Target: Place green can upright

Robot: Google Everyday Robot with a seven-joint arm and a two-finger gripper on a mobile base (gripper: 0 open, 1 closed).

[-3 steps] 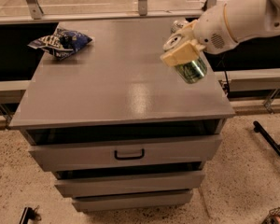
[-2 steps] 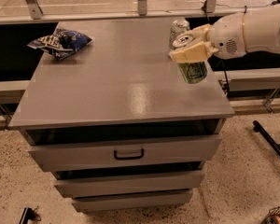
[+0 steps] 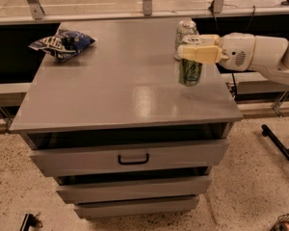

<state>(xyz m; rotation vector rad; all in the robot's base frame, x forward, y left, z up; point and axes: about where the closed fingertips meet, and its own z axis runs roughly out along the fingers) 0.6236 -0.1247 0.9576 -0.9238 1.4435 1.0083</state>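
The green can (image 3: 190,72) stands upright at the right side of the grey cabinet top (image 3: 120,81), its base at or just above the surface. My gripper (image 3: 197,53) reaches in from the right on a white arm, and its tan fingers (image 3: 200,55) are shut around the can's upper part. A silver-white can (image 3: 185,31) stands upright just behind the green can, partly hidden by the fingers.
A blue chip bag (image 3: 62,43) lies at the far left of the top. The cabinet has several drawers; the top one has a black handle (image 3: 133,159). A railing runs behind. The right edge of the top is close to the green can.
The can was tilted; it has been turned upright. The arm has swung so that it lies level, reaching in from the right.
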